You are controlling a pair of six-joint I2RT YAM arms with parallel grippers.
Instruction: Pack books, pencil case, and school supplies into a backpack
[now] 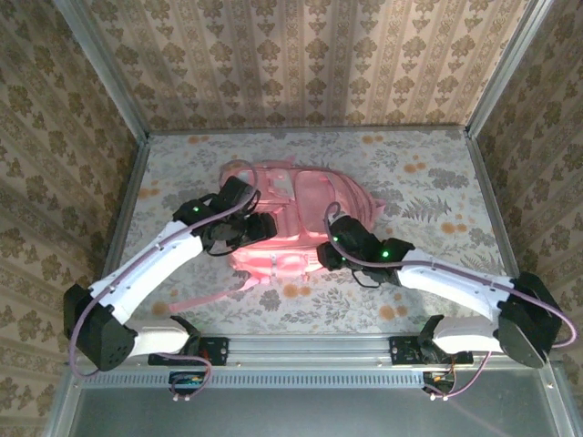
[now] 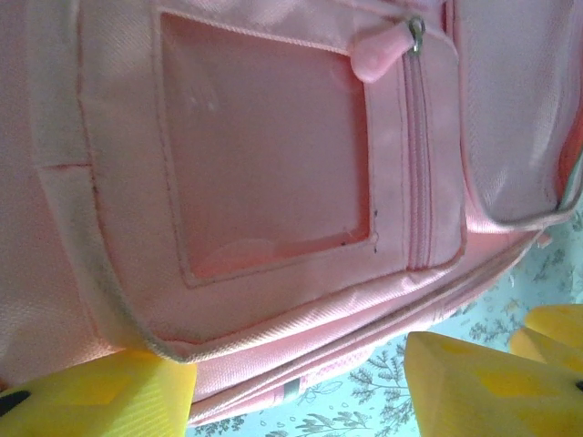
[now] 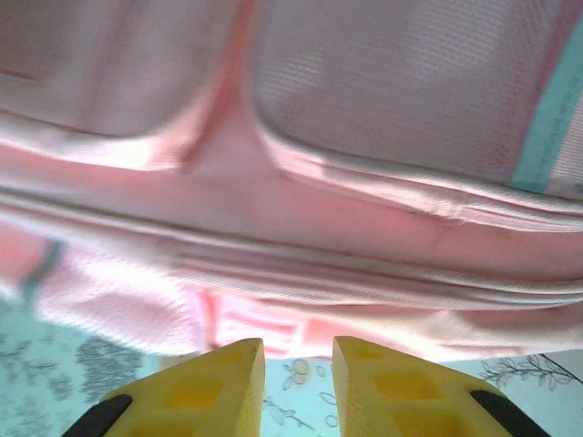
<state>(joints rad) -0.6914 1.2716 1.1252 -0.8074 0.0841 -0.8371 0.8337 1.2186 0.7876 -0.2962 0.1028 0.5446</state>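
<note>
The pink backpack (image 1: 301,196) lies flat in the middle of the table. My left gripper (image 1: 262,228) is at its left side. In the left wrist view the jaws (image 2: 301,364) stand wide open at the backpack's (image 2: 273,164) lower edge, below a windowed front pocket and a pink zip pull (image 2: 378,55). My right gripper (image 1: 326,255) is at the bag's near right edge. Its fingers (image 3: 299,350) are open by a narrow gap, and only tablecloth shows between them, just short of the backpack (image 3: 364,109). The books, the pencil case and the school supplies are hidden.
A loose pink strap (image 1: 209,296) trails from the bag toward the near left. The floral tablecloth (image 1: 437,182) lies bare to the right of the bag. Patterned walls with metal posts close in the back and sides. A metal rail (image 1: 301,346) runs along the near edge.
</note>
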